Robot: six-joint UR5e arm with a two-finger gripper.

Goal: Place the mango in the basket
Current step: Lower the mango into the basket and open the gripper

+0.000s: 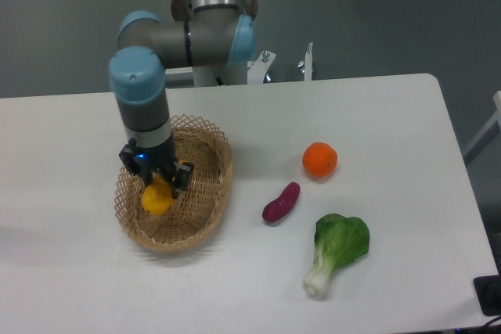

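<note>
A: Nearest items on the white table (376, 115)?
B: One bok choy (335, 252), green leaves, white stalk; beyond it one purple eggplant (280, 202), then one orange (319, 159), each apart from the others.

A: Left side?
B: One wicker basket (213, 185). Gripper (160, 183) inside its rim, jaws closed around the mango (156, 199), which sits low over the basket floor; contact with the floor cannot be told.

A: Behind?
B: Arm base at the far table edge; grey floor (376, 13) beyond
</note>
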